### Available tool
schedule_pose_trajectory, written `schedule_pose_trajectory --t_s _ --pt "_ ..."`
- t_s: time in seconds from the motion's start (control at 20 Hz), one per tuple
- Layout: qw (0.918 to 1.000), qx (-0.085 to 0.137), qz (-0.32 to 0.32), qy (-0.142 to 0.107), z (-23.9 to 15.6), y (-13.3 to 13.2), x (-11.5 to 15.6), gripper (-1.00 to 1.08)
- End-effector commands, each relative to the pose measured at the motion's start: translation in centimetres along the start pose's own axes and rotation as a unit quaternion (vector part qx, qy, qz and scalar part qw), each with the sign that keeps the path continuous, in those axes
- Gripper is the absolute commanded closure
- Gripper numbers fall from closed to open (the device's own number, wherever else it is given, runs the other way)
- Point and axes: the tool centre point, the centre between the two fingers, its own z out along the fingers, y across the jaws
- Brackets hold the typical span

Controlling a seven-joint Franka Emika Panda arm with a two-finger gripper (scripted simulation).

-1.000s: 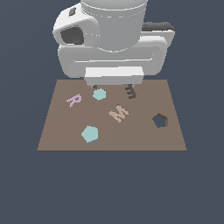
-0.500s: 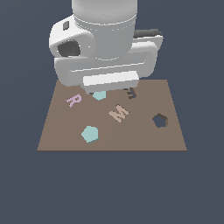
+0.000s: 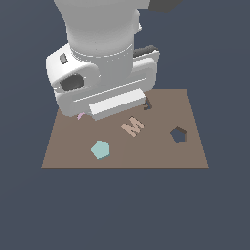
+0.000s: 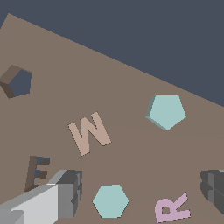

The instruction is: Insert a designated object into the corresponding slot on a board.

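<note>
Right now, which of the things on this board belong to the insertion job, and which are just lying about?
Belongs to the job:
teal pentagon block
dark pentagon slot
brown board
fingers, open and empty

Just lying about:
tan M
pink R
small teal hexagon
E-shaped cutout
</note>
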Motion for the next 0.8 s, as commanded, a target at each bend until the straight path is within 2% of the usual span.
schedule_pose_trajectory --t_s 0.0,0.2,0.35,0.75 --pt "0.9992 0.002 -0.041 -0.001 0.8 0.8 0.1 -0.92" --pt "0.9938 0.004 -0.111 -0.004 2.3 2.1 0.5 -0.92" --pt "0.9863 0.007 -0.165 -0.005 3.4 3.0 0.9 -0.92" --pt "0.9541 0.011 -0.299 -0.010 6.2 5.1 2.5 -0.92"
